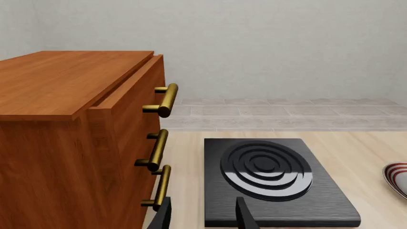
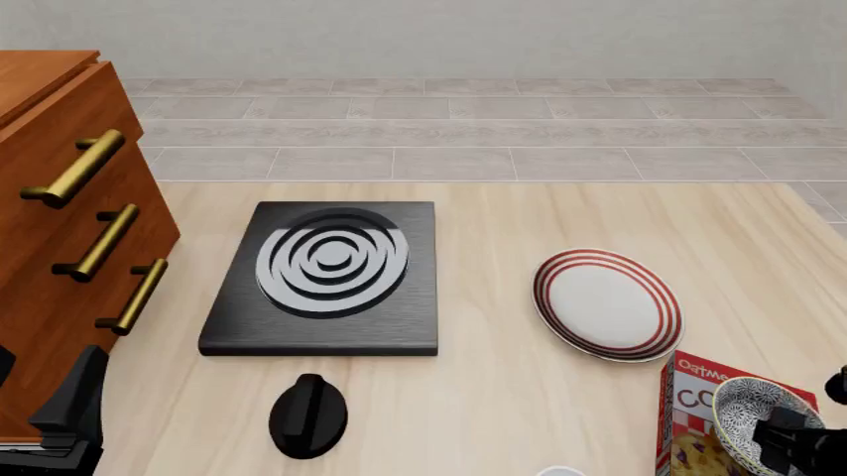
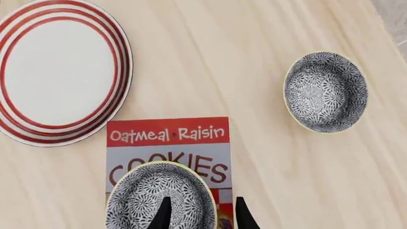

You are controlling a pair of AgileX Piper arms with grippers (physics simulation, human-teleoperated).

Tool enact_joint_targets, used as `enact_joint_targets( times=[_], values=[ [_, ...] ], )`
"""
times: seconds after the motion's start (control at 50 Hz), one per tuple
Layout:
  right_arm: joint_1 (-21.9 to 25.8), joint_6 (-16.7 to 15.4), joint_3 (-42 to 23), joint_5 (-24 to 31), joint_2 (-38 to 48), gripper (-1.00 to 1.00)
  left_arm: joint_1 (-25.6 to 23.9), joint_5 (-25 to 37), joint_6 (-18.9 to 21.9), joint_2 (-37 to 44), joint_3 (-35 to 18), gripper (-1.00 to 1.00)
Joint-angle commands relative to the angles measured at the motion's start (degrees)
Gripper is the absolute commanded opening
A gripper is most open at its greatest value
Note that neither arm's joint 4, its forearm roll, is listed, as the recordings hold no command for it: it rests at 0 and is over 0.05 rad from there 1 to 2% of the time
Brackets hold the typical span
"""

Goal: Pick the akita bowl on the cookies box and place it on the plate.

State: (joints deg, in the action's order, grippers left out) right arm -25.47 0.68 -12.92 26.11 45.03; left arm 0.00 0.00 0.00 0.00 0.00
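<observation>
Right wrist view: your right gripper (image 3: 200,212) open, straddling rim of akita bowl (image 3: 159,196) on cookies box (image 3: 167,157). Plate (image 3: 121,57) near. Second bowl (image 3: 325,91) on bench: don't confuse. Shallow rim pinch may slip, tilt box. Left gripper (image 1: 203,217) open, idle.

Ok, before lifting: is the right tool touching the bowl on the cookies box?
Cannot tell. Right wrist view: the right tool straddles the rim of the akita bowl, but no contact or gap shows plainly.
</observation>
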Motion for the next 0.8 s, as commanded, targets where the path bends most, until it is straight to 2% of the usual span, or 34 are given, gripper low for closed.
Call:
enact_joint_targets(
  times=[0.02,0.14,0.44,0.8],
  values=[
    [-0.71,-1.49,-0.32,0.29,-0.54,-1.0,0.0,0.0,0.0,0.0,0.0,1.0],
    [-0.75,-0.76,-0.37,0.31,-0.83,-1.0,0.0,0.0,0.0,0.0,0.0,1.0],
    [-1.48,-1.26,-1.17,0.72,-1.18,-1.0,0.0,0.0,0.0,0.0,0.0,1.0],
    [1.44,1.6,-7.82,9.11,-7.17,-1.0,0.0,0.0,0.0,0.0,0.0,1.0]
  ],
)
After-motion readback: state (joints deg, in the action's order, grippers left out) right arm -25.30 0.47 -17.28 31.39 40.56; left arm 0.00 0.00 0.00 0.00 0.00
